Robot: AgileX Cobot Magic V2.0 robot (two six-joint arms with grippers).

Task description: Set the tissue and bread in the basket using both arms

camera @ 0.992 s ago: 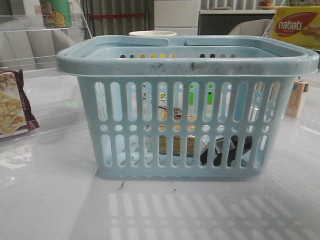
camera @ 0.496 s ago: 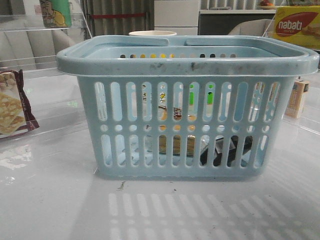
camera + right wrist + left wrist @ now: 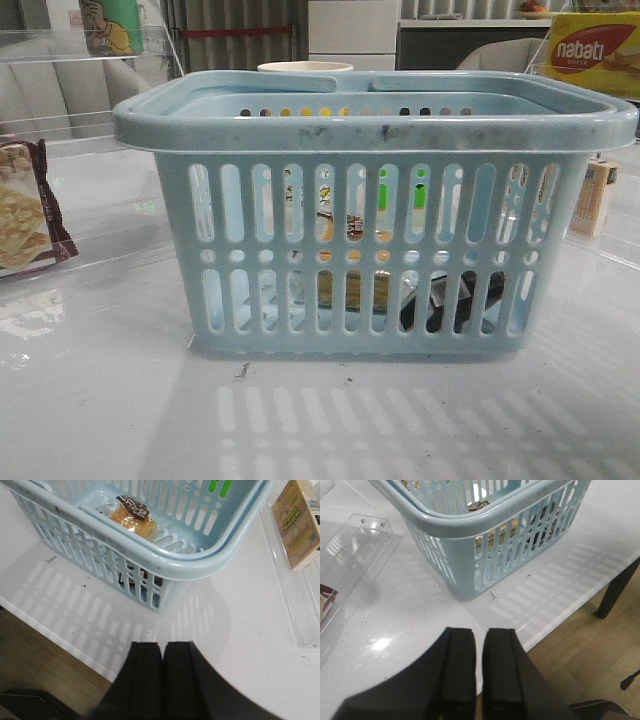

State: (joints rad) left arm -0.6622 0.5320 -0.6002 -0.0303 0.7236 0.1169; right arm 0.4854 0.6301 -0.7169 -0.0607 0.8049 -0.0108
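1. The basket (image 3: pixel 375 120) is light blue plastic, slightly glossy, its rim scuffed with dark marks.
2. The bread (image 3: pixel 134 520) lies in a clear, shiny plastic bag.
3. The table (image 3: pixel 100 400) is white, smooth and glossy, reflecting the basket's slots.
4. The trays (image 3: pixel 355 545) look like clear acrylic.
5. The floor (image 3: pixel 585 655) is matt wood.
6. The gripper fingers (image 3: pixel 457 675) are matt black.
7. The box (image 3: pixel 296 522) looks like printed cardboard.
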